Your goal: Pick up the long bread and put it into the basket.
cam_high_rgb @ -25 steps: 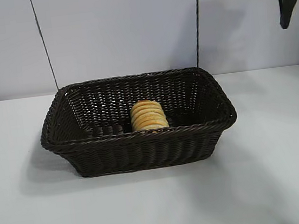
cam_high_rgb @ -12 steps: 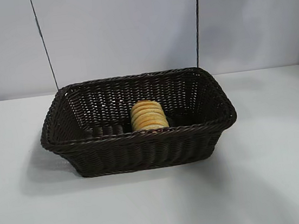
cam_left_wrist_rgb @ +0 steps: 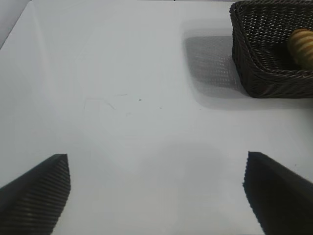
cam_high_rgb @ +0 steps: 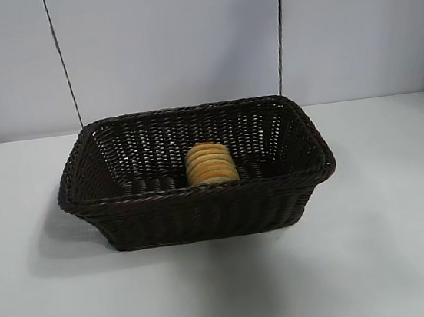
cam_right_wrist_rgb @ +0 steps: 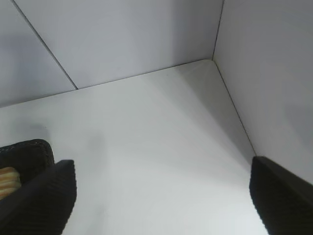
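The bread [cam_high_rgb: 211,163] lay inside the basket [cam_high_rgb: 203,214], on its floor near the front wall, a rounded end facing the exterior camera and its ridges showing above the braided rim. The basket stood on the white table [cam_high_rgb: 393,244], near the back wall. Neither arm appeared in the exterior view.

The left gripper [cam_left_wrist_rgb: 156,191] hung over bare table with its jaws spread wide and nothing between them; the basket sat well apart from it, with the bread visible inside.

The right gripper [cam_right_wrist_rgb: 164,196] also had its jaws spread wide and empty, aimed toward a corner where table and walls met. One basket corner with a bit of bread showed beside one of its fingers [cam_right_wrist_rgb: 44,196].
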`<state>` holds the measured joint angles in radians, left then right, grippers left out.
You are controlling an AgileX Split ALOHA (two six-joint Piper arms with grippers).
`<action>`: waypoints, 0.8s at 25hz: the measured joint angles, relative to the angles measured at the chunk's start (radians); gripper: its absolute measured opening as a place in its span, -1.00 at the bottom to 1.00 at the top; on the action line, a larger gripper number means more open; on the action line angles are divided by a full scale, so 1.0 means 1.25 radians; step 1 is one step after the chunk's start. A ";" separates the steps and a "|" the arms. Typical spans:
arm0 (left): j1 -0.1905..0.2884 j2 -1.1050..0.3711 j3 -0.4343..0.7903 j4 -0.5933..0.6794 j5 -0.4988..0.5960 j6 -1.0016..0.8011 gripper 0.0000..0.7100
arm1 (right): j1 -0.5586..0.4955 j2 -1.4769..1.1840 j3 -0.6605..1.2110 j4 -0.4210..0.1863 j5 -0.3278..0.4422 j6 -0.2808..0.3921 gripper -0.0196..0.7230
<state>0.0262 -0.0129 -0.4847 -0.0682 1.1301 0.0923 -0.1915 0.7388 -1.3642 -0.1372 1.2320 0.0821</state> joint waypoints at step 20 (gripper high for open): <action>0.000 0.000 0.000 -0.001 0.000 -0.001 0.96 | 0.054 -0.566 0.472 -0.010 -0.121 -0.001 0.89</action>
<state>0.0262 -0.0129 -0.4847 -0.0692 1.1301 0.0915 -0.1246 0.0310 -0.7746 -0.1494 1.0811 0.0811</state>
